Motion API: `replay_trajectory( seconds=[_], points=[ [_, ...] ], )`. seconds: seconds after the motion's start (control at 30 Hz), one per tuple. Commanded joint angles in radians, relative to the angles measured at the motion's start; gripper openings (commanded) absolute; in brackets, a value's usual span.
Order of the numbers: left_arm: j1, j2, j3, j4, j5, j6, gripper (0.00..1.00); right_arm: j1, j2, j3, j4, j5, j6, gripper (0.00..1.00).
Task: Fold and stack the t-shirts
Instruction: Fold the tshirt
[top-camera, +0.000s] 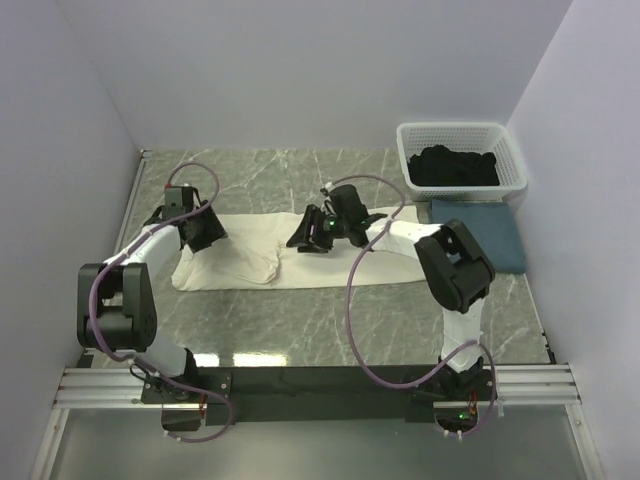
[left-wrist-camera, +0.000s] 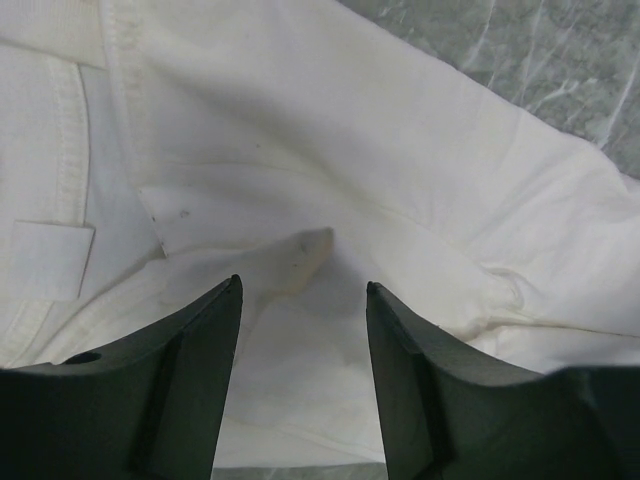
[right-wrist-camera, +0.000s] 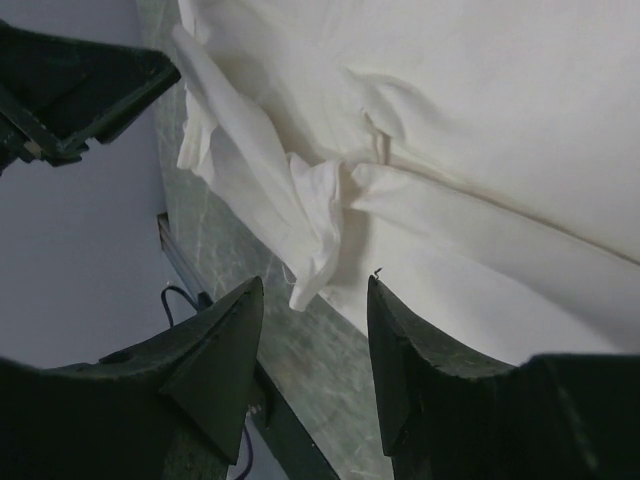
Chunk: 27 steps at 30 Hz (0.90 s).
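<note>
Cream-white soft cloth t-shirt (top-camera: 250, 262): spread lengthwise across the middle of the grey marbled table (top-camera: 300, 330), lying thicker at its left end. Left gripper (left-wrist-camera: 303, 290) sits over that end and right gripper (right-wrist-camera: 315, 290) over the middle, both with fingers apart and nothing pinched.

Hazards, judged: a pinch may catch only the top layer, and unequal lifts would skew the fold.

Right wrist view alone shows a twisted wad of cloth (right-wrist-camera: 318, 225) at the shirt's edge. Left wrist view alone shows the neck label (left-wrist-camera: 45, 258). Top view alone shows the folded slate-blue t-shirt (top-camera: 490, 235) and the black t-shirt (top-camera: 455, 165) heaped in the white lattice plastic basket (top-camera: 460, 128).
</note>
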Motion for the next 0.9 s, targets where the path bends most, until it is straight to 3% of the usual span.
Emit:
replay_trajectory(
  seconds=[0.0, 0.63, 0.87],
  points=[
    [0.001, 0.019, 0.058, 0.028, 0.004, 0.032, 0.58, 0.031, 0.046, 0.055, 0.07, -0.035, 0.056, 0.53],
    [-0.032, 0.105, 0.061, 0.093, 0.036, 0.069, 0.52, 0.091, 0.232, 0.159, 0.15, -0.086, 0.096, 0.45],
    [-0.033, 0.104, 0.066, 0.086, 0.013, 0.072, 0.4, 0.097, 0.247, 0.173, 0.15, -0.095, 0.091, 0.36]
  ],
)
